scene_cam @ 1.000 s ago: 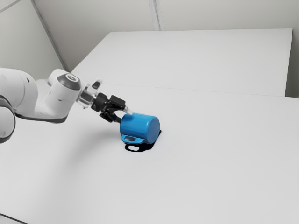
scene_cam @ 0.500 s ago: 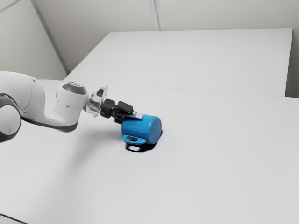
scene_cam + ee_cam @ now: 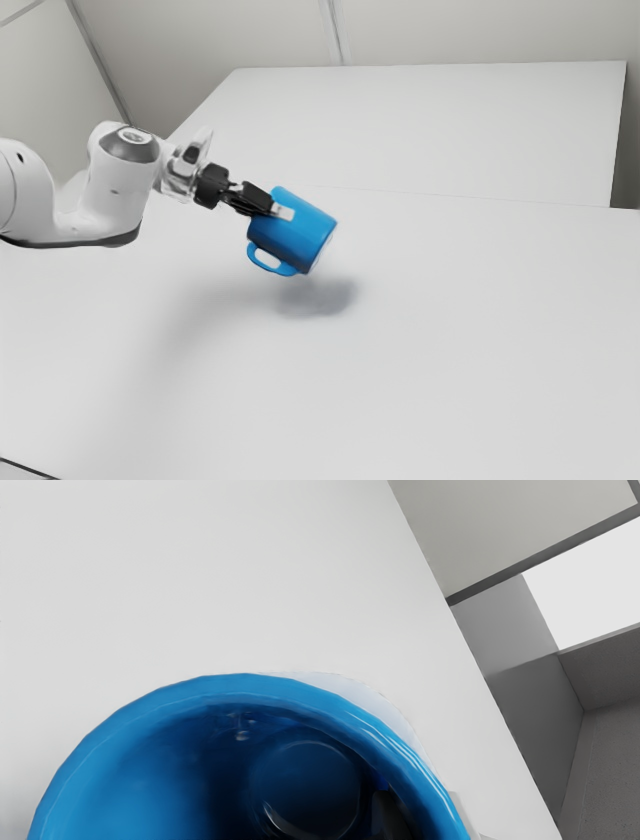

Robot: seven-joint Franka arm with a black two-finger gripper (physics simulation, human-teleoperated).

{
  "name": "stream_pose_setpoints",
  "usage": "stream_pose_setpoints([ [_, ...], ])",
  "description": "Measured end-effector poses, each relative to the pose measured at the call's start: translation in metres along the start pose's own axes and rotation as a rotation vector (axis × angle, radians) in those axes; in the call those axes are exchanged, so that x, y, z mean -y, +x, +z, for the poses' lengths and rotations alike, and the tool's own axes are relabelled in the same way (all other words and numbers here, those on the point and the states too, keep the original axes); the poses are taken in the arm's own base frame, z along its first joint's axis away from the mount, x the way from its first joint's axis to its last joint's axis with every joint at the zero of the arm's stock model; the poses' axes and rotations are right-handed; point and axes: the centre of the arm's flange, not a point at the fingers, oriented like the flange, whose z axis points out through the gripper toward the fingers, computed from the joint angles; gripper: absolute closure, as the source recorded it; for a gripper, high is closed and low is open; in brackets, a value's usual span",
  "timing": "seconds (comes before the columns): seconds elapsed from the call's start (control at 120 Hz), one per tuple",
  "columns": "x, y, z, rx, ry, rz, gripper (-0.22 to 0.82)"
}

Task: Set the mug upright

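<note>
I have the mug (image 3: 302, 233) up off the white table (image 3: 450, 360), its soft shadow (image 3: 316, 298) on the surface beneath it. It hangs nearer the faint line crossing the surface than the dark edge at the exterior view's lower left. Its long axis slants: the mouth faces up toward my gripper (image 3: 279, 211) and the exterior view's left, the base down toward that view's right. The handle (image 3: 284, 269) is on the underside. It is tilted, not yet upright.

My gripper is closed on the mug's wall at the rim, one dark finger (image 3: 391, 817) inside and the other against the outside, with just the wall's thickness between them. In the wrist view I look into the mouth, down to the round inner floor (image 3: 307, 785).

Half a second ago the mug lay on its side on the table, its axis closer to level. Since then I've lifted it clear, its mouth end has tipped up, and the shadow has parted from it.
</note>
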Motion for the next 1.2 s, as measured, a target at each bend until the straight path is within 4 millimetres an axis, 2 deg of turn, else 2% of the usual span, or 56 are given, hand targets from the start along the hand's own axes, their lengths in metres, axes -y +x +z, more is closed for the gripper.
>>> stream_pose_setpoints([
  [0.142, -0.050, 0.005, -0.016, 0.188, 0.192, 0.111, 0.78],
  [0.242, -0.071, -0.001, -0.016, 0.351, 0.349, 0.141, 0.78],
  [0.317, -0.086, -0.011, -0.010, 0.452, 0.461, 0.144, 0.79],
  [0.417, -0.111, -0.023, 0.009, 0.548, 0.594, 0.157, 0.79],
  [0.492, -0.120, -0.038, 0.017, 0.574, 0.688, 0.151, 0.78],
  [0.617, -0.116, -0.059, 0.027, 0.552, 0.813, 0.124, 0.78],
  [0.792, -0.107, -0.074, 0.036, 0.458, 0.924, 0.096, 0.79],
  [1.017, -0.086, -0.099, 0.049, 0.378, 0.973, 0.005, 0.78],
  [1.2, -0.072, -0.104, 0.060, 0.346, 0.983, -0.073, 0.78],
])
